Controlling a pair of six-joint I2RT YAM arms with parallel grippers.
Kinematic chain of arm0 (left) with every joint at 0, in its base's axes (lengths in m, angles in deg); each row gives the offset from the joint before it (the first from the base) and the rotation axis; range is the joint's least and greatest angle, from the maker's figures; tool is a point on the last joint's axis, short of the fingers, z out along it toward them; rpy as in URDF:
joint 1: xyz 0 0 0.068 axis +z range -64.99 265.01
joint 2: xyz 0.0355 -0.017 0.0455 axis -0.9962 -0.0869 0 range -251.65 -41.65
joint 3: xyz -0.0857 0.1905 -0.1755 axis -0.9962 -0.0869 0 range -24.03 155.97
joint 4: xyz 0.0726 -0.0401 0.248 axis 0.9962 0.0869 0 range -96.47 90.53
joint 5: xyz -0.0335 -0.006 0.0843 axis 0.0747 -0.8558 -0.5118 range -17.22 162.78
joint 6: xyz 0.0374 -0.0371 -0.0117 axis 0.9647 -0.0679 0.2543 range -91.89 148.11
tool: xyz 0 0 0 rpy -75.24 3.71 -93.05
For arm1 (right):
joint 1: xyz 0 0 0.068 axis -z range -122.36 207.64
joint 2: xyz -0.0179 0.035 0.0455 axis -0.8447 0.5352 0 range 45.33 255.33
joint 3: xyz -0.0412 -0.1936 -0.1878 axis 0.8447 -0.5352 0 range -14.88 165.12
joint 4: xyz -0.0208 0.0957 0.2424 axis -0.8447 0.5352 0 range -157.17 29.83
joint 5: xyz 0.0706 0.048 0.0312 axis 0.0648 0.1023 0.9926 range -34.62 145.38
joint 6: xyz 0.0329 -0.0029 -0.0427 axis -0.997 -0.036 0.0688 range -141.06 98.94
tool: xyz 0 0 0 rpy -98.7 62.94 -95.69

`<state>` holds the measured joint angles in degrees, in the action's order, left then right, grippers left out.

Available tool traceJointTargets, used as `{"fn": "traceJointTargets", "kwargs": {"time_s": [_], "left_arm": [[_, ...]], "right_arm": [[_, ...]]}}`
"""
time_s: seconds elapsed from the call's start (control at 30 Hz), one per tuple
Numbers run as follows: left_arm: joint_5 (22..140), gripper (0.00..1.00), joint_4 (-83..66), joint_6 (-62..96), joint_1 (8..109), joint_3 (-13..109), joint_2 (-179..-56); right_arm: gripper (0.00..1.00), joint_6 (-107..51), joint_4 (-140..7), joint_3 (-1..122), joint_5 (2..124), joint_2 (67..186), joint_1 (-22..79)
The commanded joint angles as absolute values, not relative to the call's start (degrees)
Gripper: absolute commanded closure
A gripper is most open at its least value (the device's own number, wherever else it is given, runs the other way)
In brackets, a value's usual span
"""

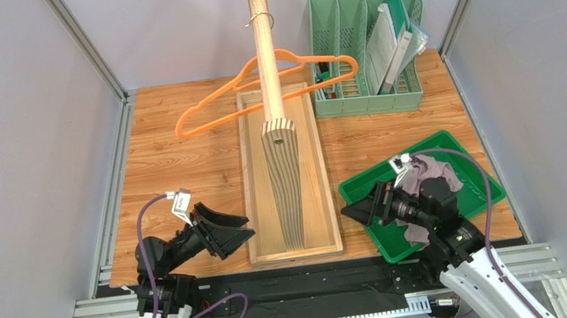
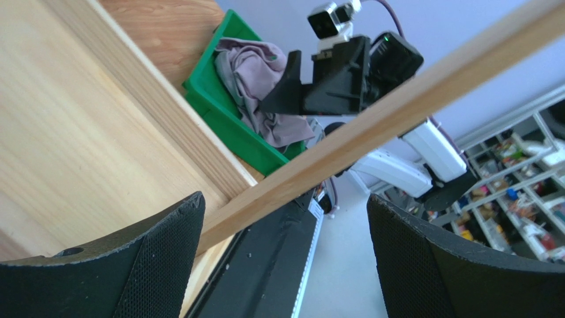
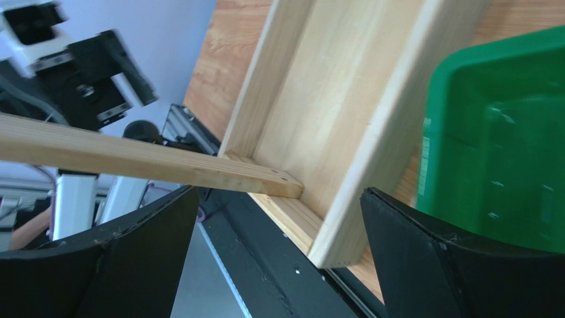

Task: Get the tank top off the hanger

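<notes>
The orange hanger hangs bare by its hook on the wooden rod that runs back from the top of the upright post. The mauve tank top lies crumpled in the green bin at the front right. It also shows in the left wrist view, inside the bin. My left gripper is open and empty, raised beside the left side of the wooden tray; its jaws stand wide apart in its wrist view. My right gripper is open and empty at the bin's left corner, jaws apart in its wrist view.
The long wooden tray that carries the post lies between the arms. A pale green slotted organiser with flat packets stands at the back right. Grey walls close both sides. The green bin shows beside the tray in the right wrist view.
</notes>
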<state>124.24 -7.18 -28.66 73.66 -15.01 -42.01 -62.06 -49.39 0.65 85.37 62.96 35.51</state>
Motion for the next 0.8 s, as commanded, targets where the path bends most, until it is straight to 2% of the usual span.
{"fn": "traceJointTargets", "kwargs": {"time_s": [0.0, 0.07, 0.2, 0.3, 0.4, 0.5, 0.77], "left_arm": [[121.65, 0.06, -18.95, -37.46, 73.06, -19.27, -36.03], [121.21, 0.06, -19.91, -37.28, 72.89, -20.42, -34.37], [121.30, 0.06, -23.69, -38.07, 72.80, -23.50, -34.36], [121.91, 0.06, -22.48, -37.28, 72.88, -26.49, -34.71], [122.35, 0.07, -19.23, -34.73, 72.89, -26.32, -34.53], [122.35, 0.07, -17.99, -33.76, 72.89, -26.05, -34.45], [121.30, 0.07, -17.54, -33.41, 72.89, -26.23, -34.36]], "right_arm": [[0.00, -68.61, -74.34, -6.95, 77.13, 63.08, 22.77], [0.00, -68.52, -77.35, -9.85, 72.10, 64.14, 15.50], [0.00, -68.26, -77.38, -16.35, 50.01, 61.52, 5.71], [0.00, -69.93, -68.16, -17.16, 38.29, 55.28, 2.36], [0.00, -72.21, -56.76, -17.69, 31.50, 46.50, 2.01], [0.00, -74.67, -49.68, -17.52, 27.71, 42.69, 1.92], [0.00, -73.28, -54.50, -19.27, 31.55, 43.32, 1.83]]}}
